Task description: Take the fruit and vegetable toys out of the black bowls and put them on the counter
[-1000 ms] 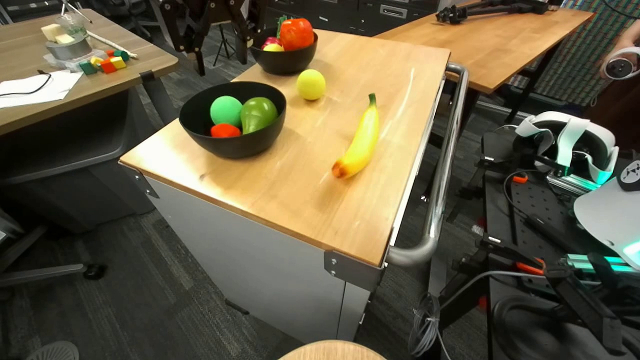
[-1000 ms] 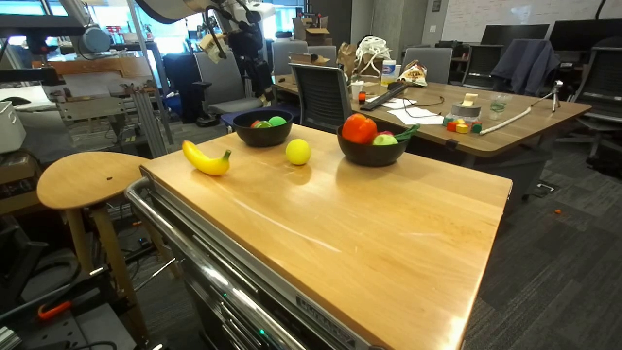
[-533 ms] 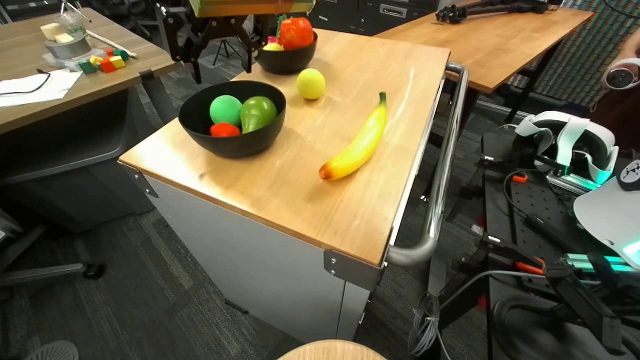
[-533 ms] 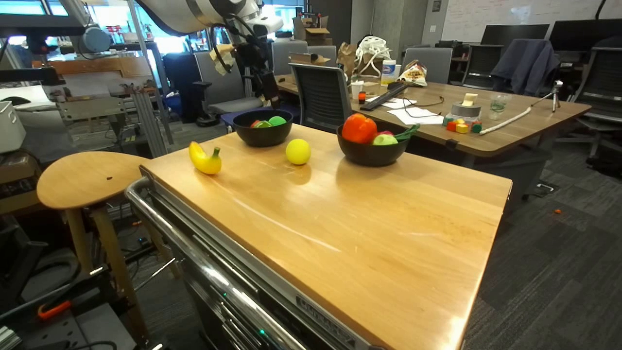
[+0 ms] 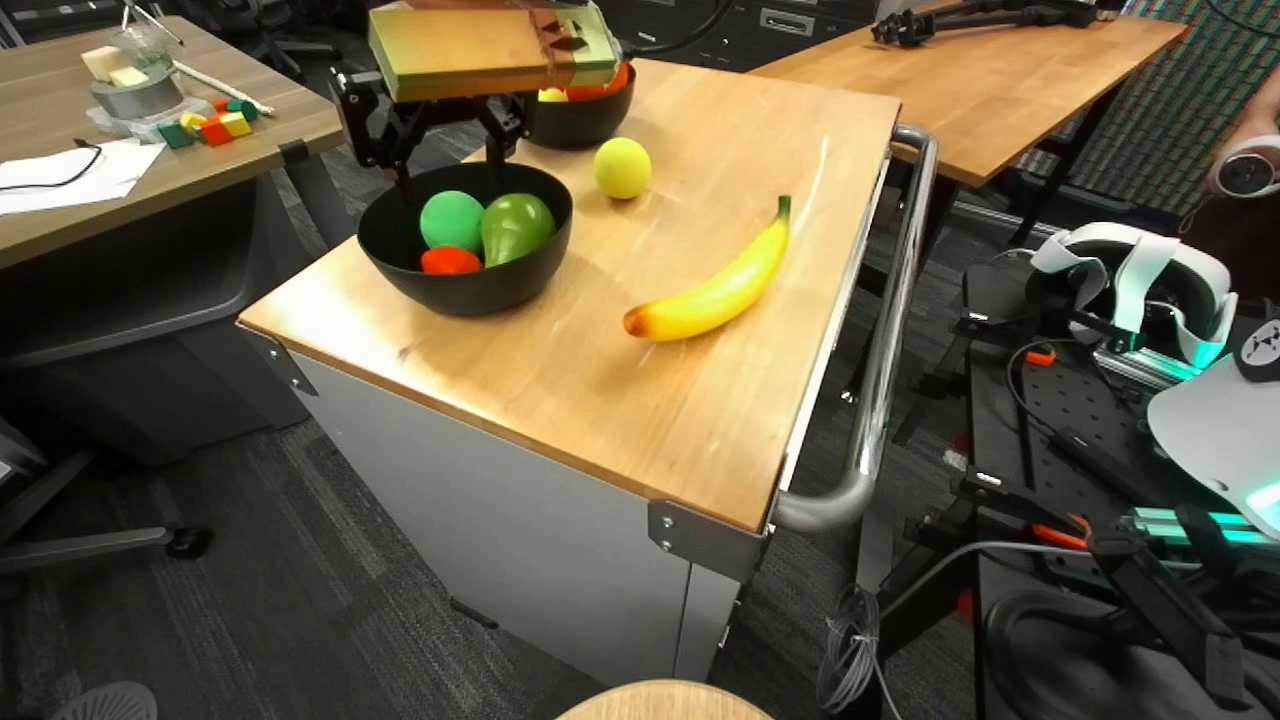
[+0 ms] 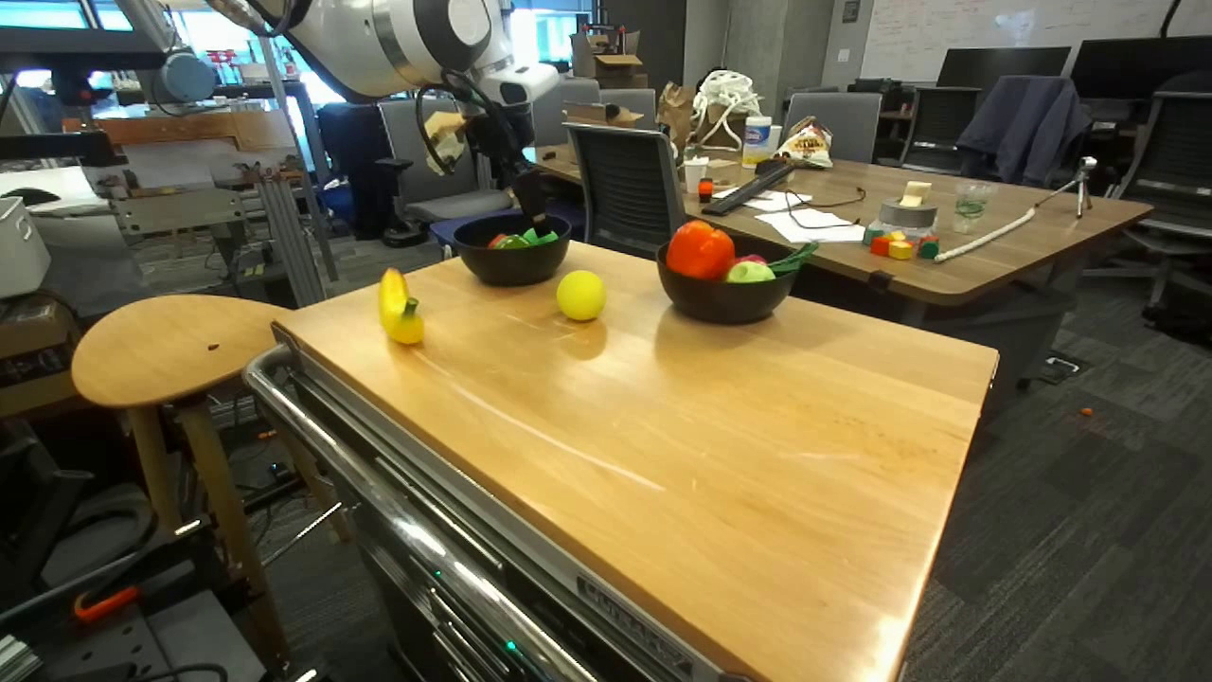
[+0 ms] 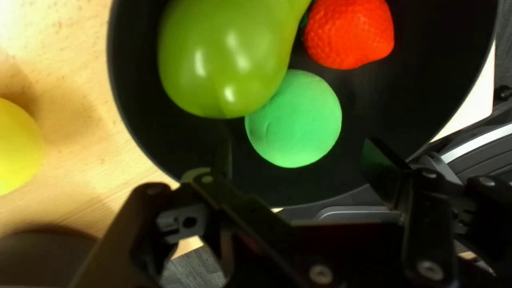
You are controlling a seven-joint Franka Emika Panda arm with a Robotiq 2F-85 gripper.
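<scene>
The green ball point(image 7: 293, 119) sits in a black bowl point(image 7: 412, 80), up against the green pear point(image 7: 224, 60), with the red strawberry point(image 7: 348, 34) just beside the pear; I take the ball to be my next pick. My tool point(image 7: 298, 154) stands wide, a finger to either side of the ball in the wrist view, gripping nothing. The fingertips point(image 7: 376, 158) seem offset from the ball's middle there, so if I squeeze off-centre it could squirt out and shove the pear. The pear also crowds one finger's path, and going straight down might snag it. Black fingers against a black bowl leave me unable to judge depth well; pressing on the wall could tip or slide the bowl, which stands near the worktop's point(image 5: 560, 390) edge in both exterior views. Further out, the yellow ball point(image 5: 622, 168) and the banana point(image 5: 715, 290) lie loose on the worktop, and a ball that I release too high may roll into them or over the side. The second bowl point(image 6: 720, 305), loaded as well, stands near enough that a careless swing of the arm point(image 6: 407, 47) could clip it.
</scene>
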